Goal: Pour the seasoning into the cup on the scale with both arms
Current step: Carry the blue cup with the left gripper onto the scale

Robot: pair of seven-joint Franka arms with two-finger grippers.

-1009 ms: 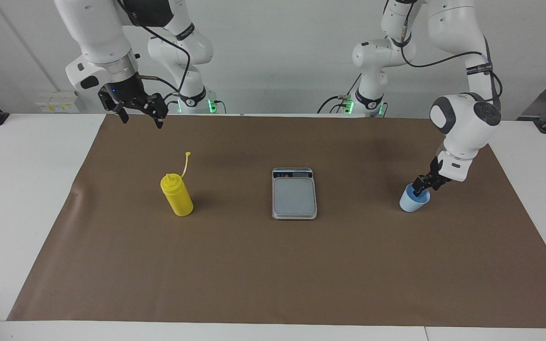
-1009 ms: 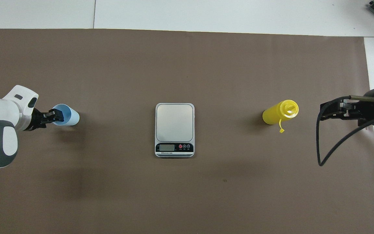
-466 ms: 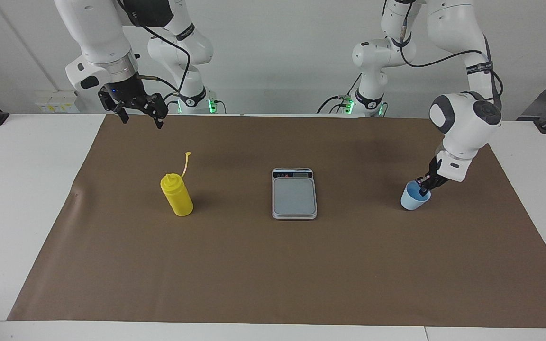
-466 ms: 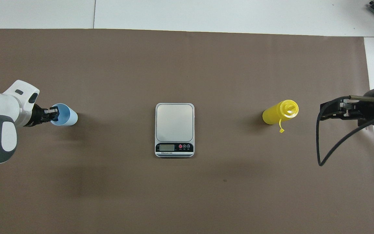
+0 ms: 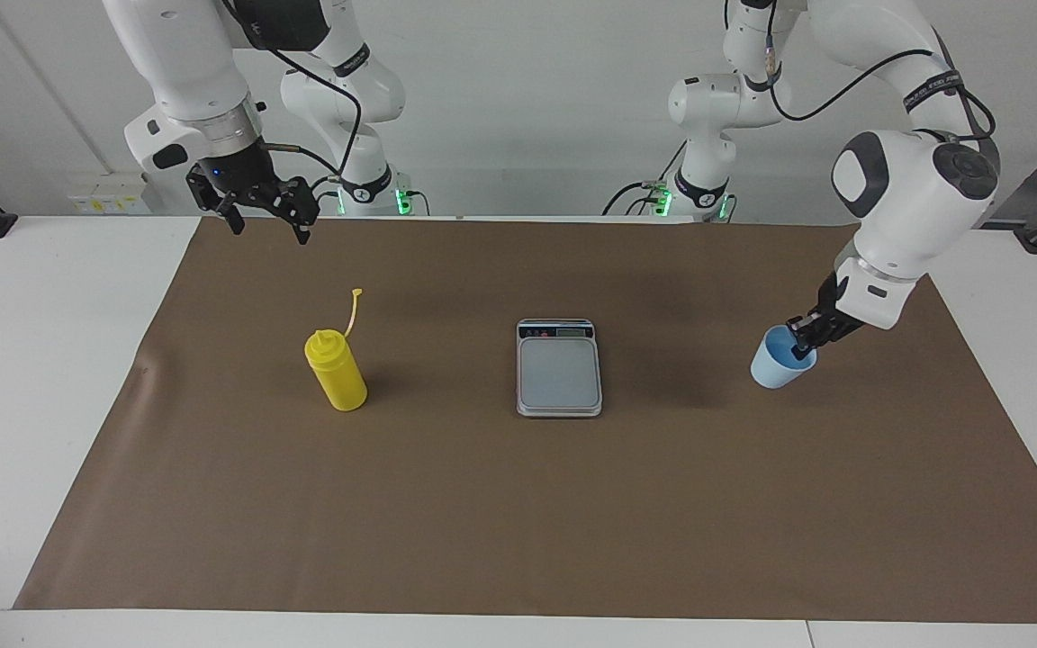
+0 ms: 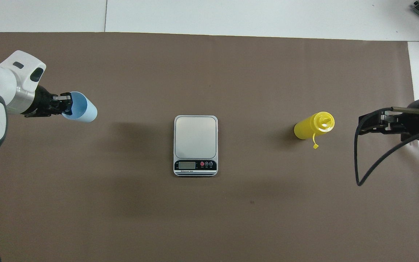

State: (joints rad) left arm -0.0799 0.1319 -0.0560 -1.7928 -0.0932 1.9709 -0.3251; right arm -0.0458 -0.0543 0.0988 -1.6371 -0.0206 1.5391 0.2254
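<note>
— Raised and tilted since 1 second ago: cup [image 5: 775, 367], now up off the brown mat [image 5: 518, 504] at the left arm's end. Stood flat on it before.
— Held how?
— Pinched at the rim by the left gripper [image 5: 804, 346], fingertips pressed together on the wall, 1 of them inside the mouth.
— And from overhead?
— Looks into the blue mouth there, opening turned toward the gripper. Tells little of height. Shows the lift better in the facing view, by a faint shadow cast on the mat toward the scale [image 5: 559, 371].
— Right gripper?
— Hangs with fingers spread wide, right gripper [image 5: 268, 229], clasping nothing, over the mat at the right arm's end. Waiting, same place as 1 second ago.
— Seasoning?
— Upright on the mat, seasoning [image 5: 336, 373], between the scale and the right arm's end, well apart from both grippers. Strap [image 5: 352, 315] sticking up in the facing view; overhead, only a short tab pointing toward the robots.
— Scale?
— Mid-mat. Display strip [image 6: 195, 165] and 3 buttons [image 6: 206, 164] on the edge nearer to the robots, plain overhead, squashed thin in the facing view.
</note>
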